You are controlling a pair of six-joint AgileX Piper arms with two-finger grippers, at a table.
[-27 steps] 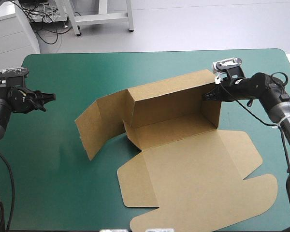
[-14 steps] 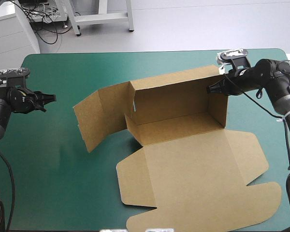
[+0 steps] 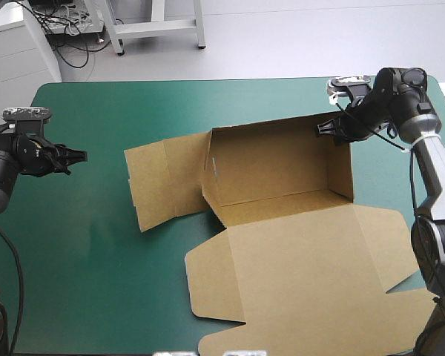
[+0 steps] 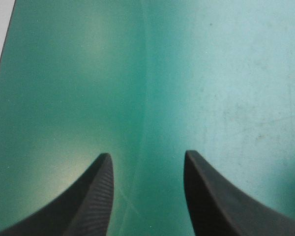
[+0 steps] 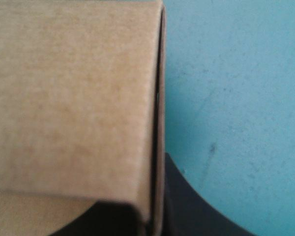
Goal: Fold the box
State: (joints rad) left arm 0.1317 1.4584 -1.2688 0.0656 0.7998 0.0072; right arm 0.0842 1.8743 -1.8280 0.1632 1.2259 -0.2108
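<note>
**Right jaws:** clamped on the box. In the right wrist view the brown board runs between the black fingers, which are all but closed on it. The grip is at the far right corner, where the back wall meets the right end wall.

**Left jaws:** apart and empty. The fingers stand over bare teal-green cover near the left edge of the tabletop, well apart from the box.

**Box position:** middle to right of the tabletop. The back wall and right end wall are raised, the left end panel is splayed outward and low, and the lid panel lies flat toward the near edge.

**Probable faults from this state:**

- Single-point hold. Any pull or push at the one corner is likely to slide or swing the whole sheet, since nothing pins the floor.
- Spring-back. The right end wall appears untucked, so on release it may fall outward.
- Creasing. A hard clamp or a twist at the corner could bend the board off its score line.
- Unsupported left end. With the left jaws far off, the left panel cannot be raised or held, and the back wall may lean
</note>
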